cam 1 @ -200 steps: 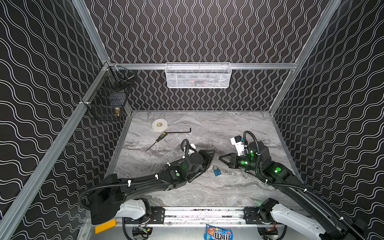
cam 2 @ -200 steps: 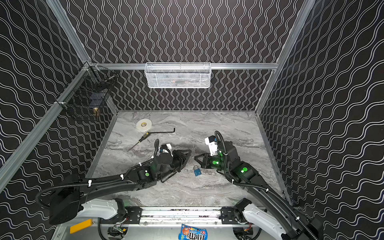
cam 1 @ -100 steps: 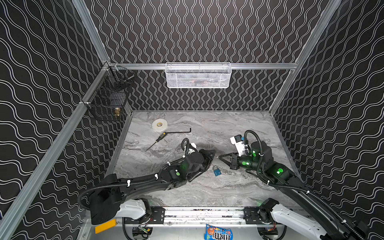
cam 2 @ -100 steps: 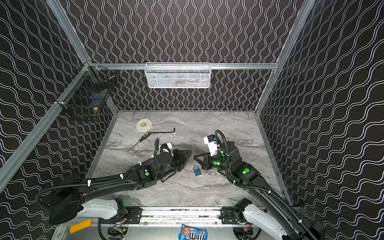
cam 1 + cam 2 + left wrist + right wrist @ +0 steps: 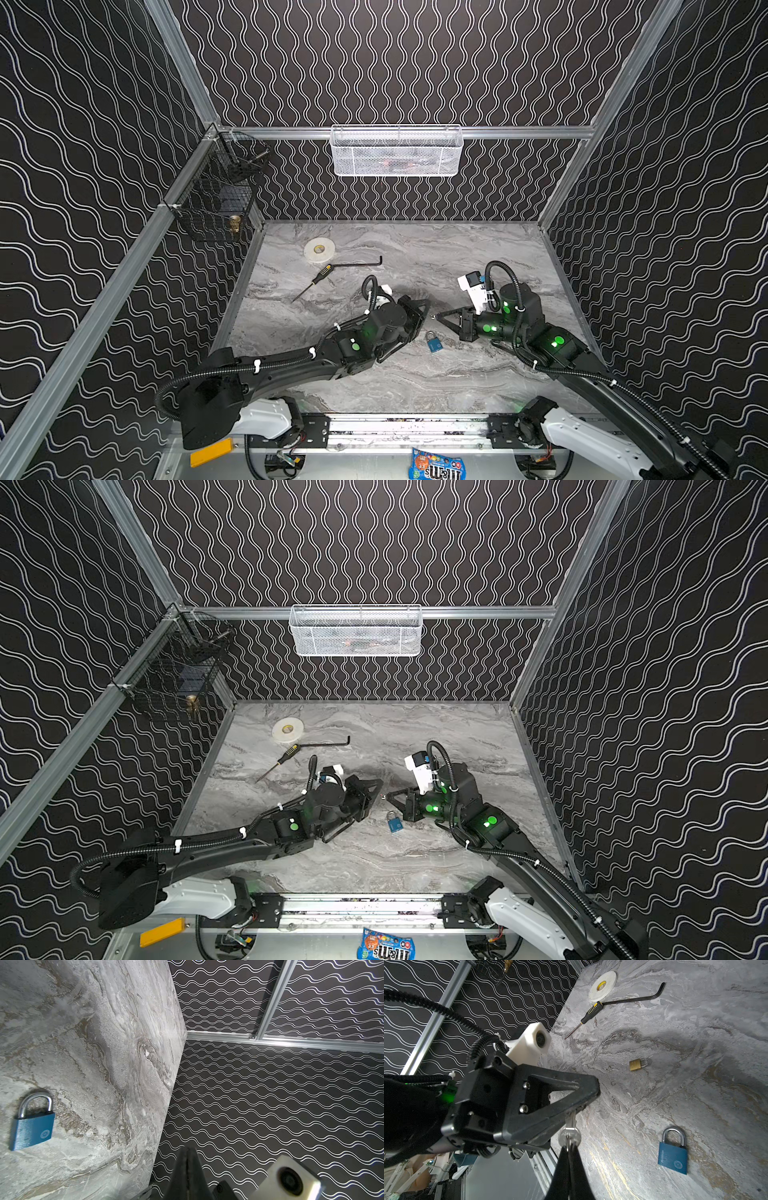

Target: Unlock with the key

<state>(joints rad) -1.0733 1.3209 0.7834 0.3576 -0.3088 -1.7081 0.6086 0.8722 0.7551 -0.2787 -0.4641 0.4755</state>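
Note:
A small silver key (image 5: 569, 1135) hangs in the air between my two grippers, which meet tip to tip above the marble table (image 5: 374, 386). My right gripper (image 5: 569, 1148) is shut on the key's head end. The blade runs up into my left gripper (image 5: 593, 1093), whose jaws are shut on it; in the left wrist view the left gripper (image 5: 187, 1152) shows pressed together and the key is hidden. In both top views the key is a tiny glint (image 5: 433, 317). The blue padlock (image 5: 434, 343) (image 5: 672, 1155) lies flat on the table, shackle closed, just in front of both grippers and untouched.
A small brass padlock (image 5: 638, 1064) lies beyond the left gripper. A tape roll (image 5: 319, 250), a screwdriver (image 5: 318, 279) and a hex key (image 5: 357, 264) lie at the back left. A white basket (image 5: 397, 151) and a black wire basket (image 5: 216, 199) hang on the walls.
My left gripper's jaws have closed onto the key's blade. Both arms have stayed almost in place, and the blue padlock has not moved.

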